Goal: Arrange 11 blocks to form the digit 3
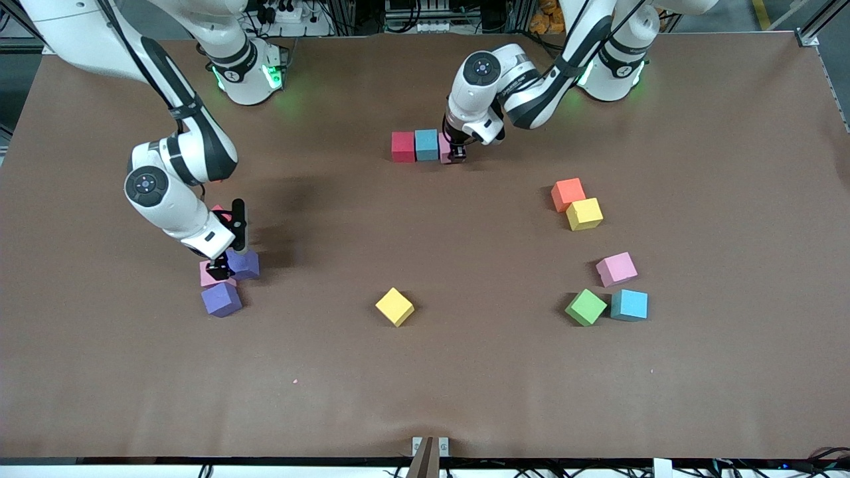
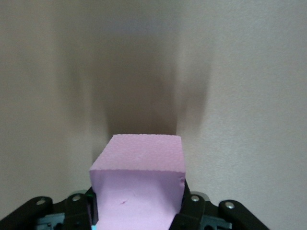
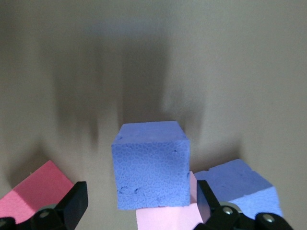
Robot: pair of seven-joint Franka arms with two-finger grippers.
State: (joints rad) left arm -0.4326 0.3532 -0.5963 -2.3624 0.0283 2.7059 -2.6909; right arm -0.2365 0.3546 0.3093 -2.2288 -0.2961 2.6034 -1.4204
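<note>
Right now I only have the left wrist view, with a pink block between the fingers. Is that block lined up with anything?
Observer: Yes. The pink block held by the left gripper is down against a teal block, with a red block next along, making one row of three.
Operator: Where is the right gripper?
Observer: The right gripper is open, low over a cluster of purple and pink blocks toward the right arm's end.
Operator: Any loose blocks at my end?
Observer: Five: orange block, yellow block, second pink block, green block, second teal block.
</note>
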